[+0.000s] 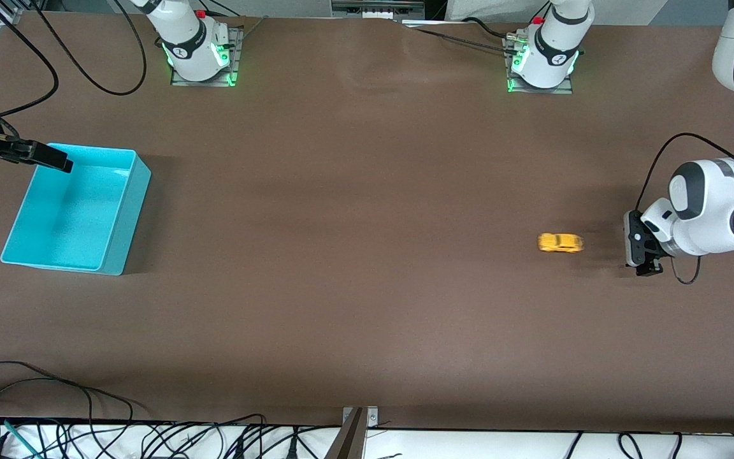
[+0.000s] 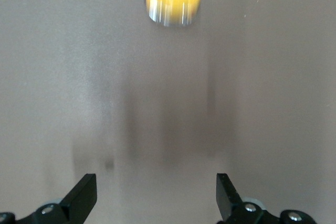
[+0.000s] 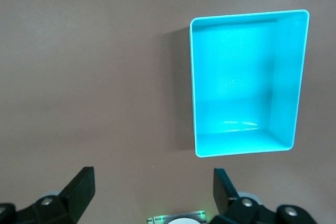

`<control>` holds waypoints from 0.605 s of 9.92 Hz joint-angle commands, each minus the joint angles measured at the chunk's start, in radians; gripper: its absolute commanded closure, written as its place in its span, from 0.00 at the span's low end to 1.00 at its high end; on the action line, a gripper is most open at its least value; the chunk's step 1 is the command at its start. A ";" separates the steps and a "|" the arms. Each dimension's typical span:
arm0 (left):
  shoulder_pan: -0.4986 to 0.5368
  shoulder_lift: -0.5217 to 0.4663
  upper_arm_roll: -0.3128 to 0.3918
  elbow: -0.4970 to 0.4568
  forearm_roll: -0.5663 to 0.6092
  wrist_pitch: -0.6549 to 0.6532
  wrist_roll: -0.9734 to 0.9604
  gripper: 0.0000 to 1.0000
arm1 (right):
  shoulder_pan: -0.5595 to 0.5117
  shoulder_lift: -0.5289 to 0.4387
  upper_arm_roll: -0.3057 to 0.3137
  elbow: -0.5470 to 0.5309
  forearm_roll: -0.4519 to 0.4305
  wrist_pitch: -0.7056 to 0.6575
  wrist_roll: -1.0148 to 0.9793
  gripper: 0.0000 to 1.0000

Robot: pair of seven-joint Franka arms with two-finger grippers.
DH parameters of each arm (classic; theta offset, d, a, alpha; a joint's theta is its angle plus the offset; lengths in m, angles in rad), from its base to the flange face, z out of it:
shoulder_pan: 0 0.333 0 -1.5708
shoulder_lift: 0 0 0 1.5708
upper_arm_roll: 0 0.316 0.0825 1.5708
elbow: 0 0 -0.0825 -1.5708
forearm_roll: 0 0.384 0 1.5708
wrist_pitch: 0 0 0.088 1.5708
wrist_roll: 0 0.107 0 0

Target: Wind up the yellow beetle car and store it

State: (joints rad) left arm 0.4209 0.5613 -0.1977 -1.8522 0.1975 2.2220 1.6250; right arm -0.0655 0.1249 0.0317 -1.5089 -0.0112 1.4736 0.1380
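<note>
The turquoise bin (image 1: 74, 210) sits at the table's (image 1: 354, 255) nine o'clock edge, seemingly with nothing inside. The yellow beetle car (image 1: 560, 243) rolls across the table at three o'clock, free of the left gripper (image 1: 642, 250) beside it, jaws wide. The right gripper (image 3: 152, 195), also wide, hangs above the bin's end, waiting.

Yellow beetle car (image 1: 560, 243) upright on table (image 1: 367, 287)
</note>
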 commanded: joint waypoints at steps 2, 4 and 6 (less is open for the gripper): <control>0.010 -0.066 -0.037 0.054 0.000 -0.180 -0.173 0.00 | -0.002 -0.005 0.002 -0.001 0.005 -0.007 -0.009 0.00; 0.010 -0.072 -0.058 0.166 -0.013 -0.333 -0.273 0.00 | -0.002 -0.004 0.002 -0.002 0.005 -0.009 -0.011 0.00; 0.009 -0.072 -0.084 0.263 -0.049 -0.473 -0.356 0.00 | -0.002 -0.004 0.002 -0.001 0.005 -0.007 -0.011 0.00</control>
State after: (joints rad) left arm 0.4219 0.4878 -0.2644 -1.6489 0.1739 1.8335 1.3250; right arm -0.0655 0.1257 0.0317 -1.5098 -0.0111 1.4734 0.1380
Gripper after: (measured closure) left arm 0.000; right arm 0.000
